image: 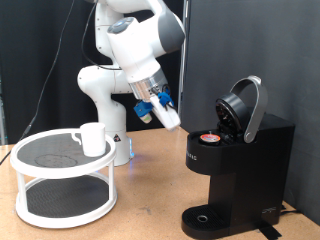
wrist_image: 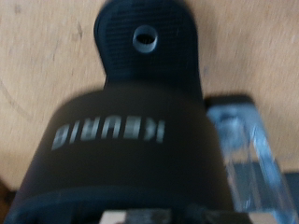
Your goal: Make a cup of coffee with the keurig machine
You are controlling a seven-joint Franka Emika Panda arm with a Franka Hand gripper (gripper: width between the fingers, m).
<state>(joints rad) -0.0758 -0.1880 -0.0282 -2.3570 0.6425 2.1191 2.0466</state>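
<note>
The keurig machine (image: 238, 160) stands at the exterior view's right, black, with its rounded lid (image: 245, 105) swung up. A small white pod with a red-marked top (image: 208, 138) sits in its open chamber. My gripper (image: 168, 116) hangs in the air just left of the open lid, above and beside the pod, with nothing between its fingers. The cup (image: 92, 138), a white mug, stands on the top tier of the white mesh stand (image: 60, 185) at the left. In the wrist view I look down the machine's front (wrist_image: 121, 140) to its drip base (wrist_image: 145, 39); my fingertips show at the bottom edge.
The robot's white base (image: 105, 100) stands behind the stand. A dark panel (image: 250, 40) rises behind the machine. Bare wooden tabletop (image: 150, 195) lies between the stand and the machine.
</note>
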